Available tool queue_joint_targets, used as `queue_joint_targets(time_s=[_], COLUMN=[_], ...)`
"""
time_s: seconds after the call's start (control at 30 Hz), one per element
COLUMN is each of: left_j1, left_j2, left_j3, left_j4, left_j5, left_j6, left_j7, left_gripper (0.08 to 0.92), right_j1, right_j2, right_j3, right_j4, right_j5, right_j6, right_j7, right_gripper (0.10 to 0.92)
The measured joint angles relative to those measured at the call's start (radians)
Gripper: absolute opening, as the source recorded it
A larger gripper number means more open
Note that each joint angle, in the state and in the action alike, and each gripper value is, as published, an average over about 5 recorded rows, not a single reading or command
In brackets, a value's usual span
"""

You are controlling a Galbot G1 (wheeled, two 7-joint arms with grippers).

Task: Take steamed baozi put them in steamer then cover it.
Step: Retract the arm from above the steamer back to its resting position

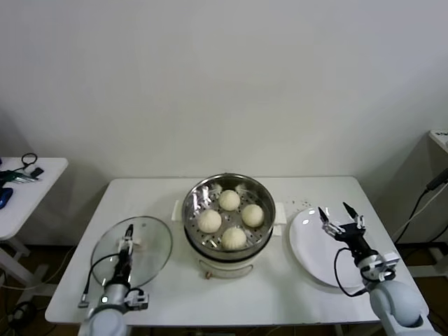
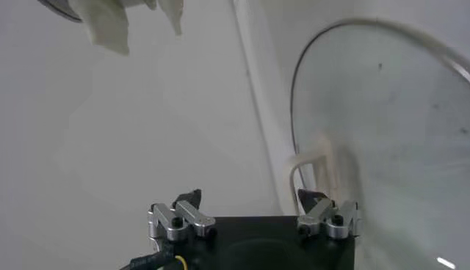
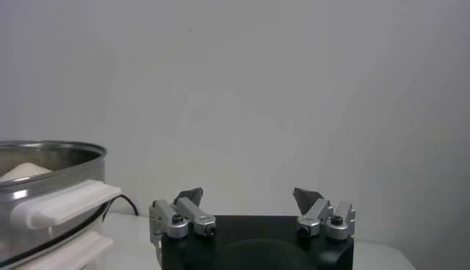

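Note:
Several off-white baozi [image 1: 229, 199] lie inside the shiny steamer [image 1: 260, 192], which stands uncovered mid-table on its cream base. One baozi [image 3: 22, 171] peeks over the steamer rim [image 3: 51, 150] in the right wrist view. The glass cover [image 1: 150, 248] lies flat on the table left of the steamer. My left gripper [image 1: 129, 229] hovers over the cover's handle area, open and empty [image 2: 250, 196], with the cover [image 2: 396, 125] and its cream handle [image 2: 308, 158] just beyond. My right gripper [image 1: 333, 208] stands open and empty [image 3: 248, 194] above the white plate.
A flat white plate [image 1: 311, 252] lies bare at the table's right. The white table [image 1: 140, 199] ends close in front of both arms. A small side table [image 1: 42, 171] with cables stands far left, and a cabinet edge [image 1: 439, 140] at far right.

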Motion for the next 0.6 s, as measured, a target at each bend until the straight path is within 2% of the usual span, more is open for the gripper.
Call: queue_joint_targets(time_s=[0.43,0.5,0.6], left_j1=[-0.074,-0.079,-0.087], left_j2=[0.011,0.014,0.016], left_j3=[0.011,0.015,0.020], left_j4=[0.099,0.109,0.123], left_j5=[-0.012,-0.018,-0.027], left_j6=[0.010,0.010,0.008], left_j7=[-0.035,-0.040,-0.044], left_gripper=[0.821,0.802,0.731], right_j1=[0.004,0.004,0.004], right_j2=[0.021,0.024,0.028], right_j3=[-0.008,-0.010,-0.012], right_j4=[-0.015,-0.017,-0.019], right_j5=[-0.043,-0.050,-0.060], right_j6=[0.010,0.012,0.015], right_j7=[-0.008,-0.010,-0.012], right_gripper=[0.823,0.823,0.823])
